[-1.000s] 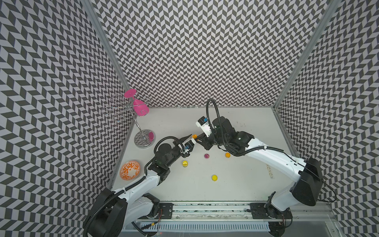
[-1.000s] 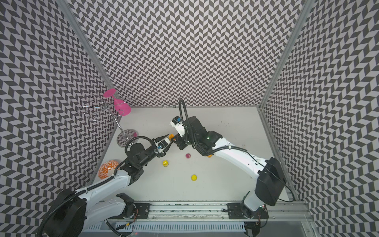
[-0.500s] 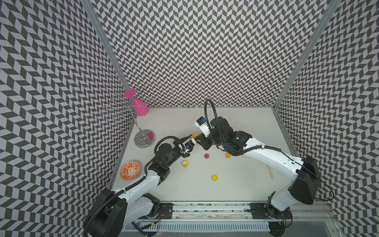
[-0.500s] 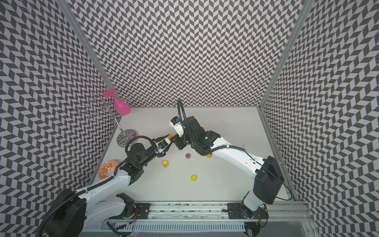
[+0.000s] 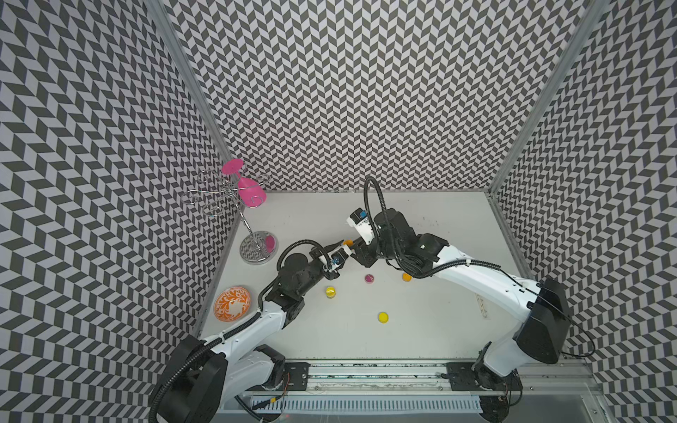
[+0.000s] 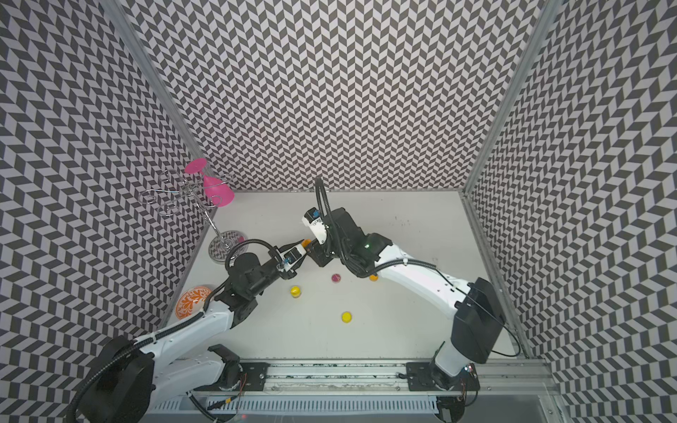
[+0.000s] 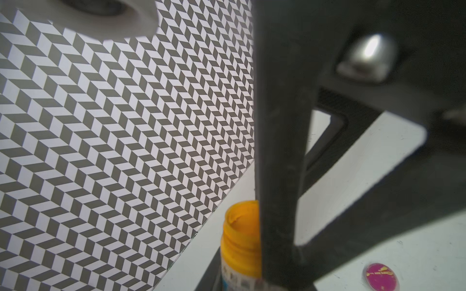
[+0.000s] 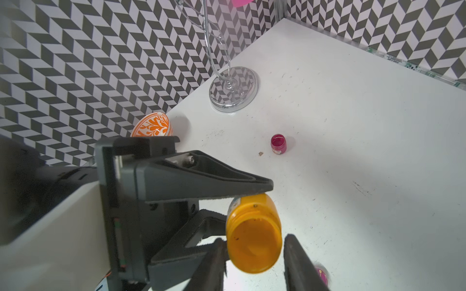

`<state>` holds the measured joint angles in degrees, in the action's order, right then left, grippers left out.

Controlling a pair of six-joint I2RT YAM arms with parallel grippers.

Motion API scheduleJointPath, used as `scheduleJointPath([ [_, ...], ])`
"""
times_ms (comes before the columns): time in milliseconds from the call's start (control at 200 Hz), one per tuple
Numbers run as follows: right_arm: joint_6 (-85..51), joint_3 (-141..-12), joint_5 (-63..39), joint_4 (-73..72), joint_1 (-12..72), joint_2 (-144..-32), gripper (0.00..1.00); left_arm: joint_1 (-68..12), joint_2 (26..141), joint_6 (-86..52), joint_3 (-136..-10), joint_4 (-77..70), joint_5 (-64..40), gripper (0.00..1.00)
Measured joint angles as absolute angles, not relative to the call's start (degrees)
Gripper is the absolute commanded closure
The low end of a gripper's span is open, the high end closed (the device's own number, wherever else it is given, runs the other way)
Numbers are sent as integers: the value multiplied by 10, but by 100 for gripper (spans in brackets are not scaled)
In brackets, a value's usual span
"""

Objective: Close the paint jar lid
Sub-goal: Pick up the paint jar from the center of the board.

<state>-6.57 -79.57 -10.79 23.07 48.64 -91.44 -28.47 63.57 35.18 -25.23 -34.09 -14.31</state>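
Note:
An orange paint jar (image 8: 252,205) hangs above the table, pinched by its body in my left gripper (image 8: 248,201), which is shut on it. Its open mouth faces the right wrist camera. My right gripper (image 8: 254,240) is open around the jar's mouth, one of its fingers (image 8: 300,262) standing clear of it. In both top views the jar (image 5: 347,242) (image 6: 306,241) shows as a small orange spot where the two grippers meet. In the left wrist view the jar (image 7: 240,234) is half hidden behind a dark finger (image 7: 280,163).
On the table lie a pink pot (image 5: 369,278), a yellow jar (image 5: 330,291), a yellow lid (image 5: 383,317) and an orange piece (image 5: 406,277). A wire glass stand (image 5: 258,249) with a pink glass (image 5: 251,190) and an orange bowl (image 5: 232,304) stand at the left wall. A small magenta jar (image 8: 278,144) shows in the right wrist view.
My right gripper has opened. The left gripper has closed a little tighter on the jar and stayed in place.

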Motion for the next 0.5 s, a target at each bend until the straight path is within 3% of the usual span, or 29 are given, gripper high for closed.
scheduleJointPath([
  [255,-66,-792,-57,259,486,-900,42,-285,648,348,-253,-340,-149,72],
  [501,-77,-723,-13,274,486,-784,39,-282,656,335,-253,-339,-151,72],
])
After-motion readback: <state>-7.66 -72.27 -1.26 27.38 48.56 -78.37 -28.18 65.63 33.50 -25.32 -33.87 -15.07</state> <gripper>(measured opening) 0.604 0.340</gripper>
